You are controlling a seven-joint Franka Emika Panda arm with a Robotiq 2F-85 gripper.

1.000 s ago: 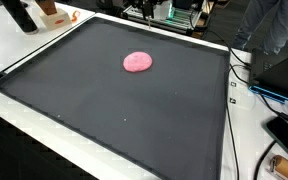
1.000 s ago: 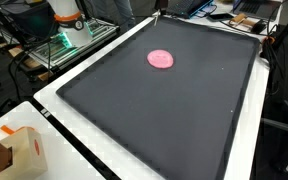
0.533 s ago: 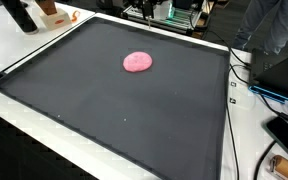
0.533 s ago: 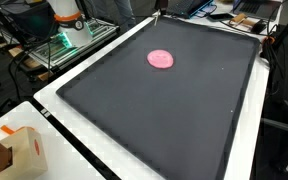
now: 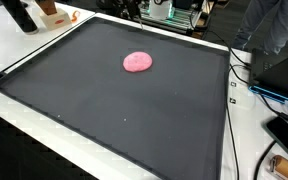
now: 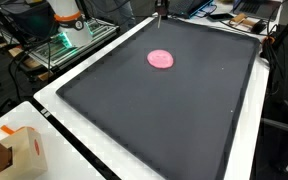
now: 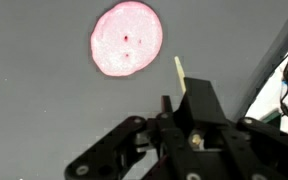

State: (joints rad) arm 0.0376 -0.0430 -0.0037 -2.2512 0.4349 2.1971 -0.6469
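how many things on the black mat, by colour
pink: 1 (disc)
total on the mat: 1

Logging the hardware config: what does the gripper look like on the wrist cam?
The gripper is matt black all over, with an angular body, hinged link bars and a few small silvery screw heads. The fingers hold a thin cream stick. No readable markings or labels, and no cable on the gripper itself is visible.
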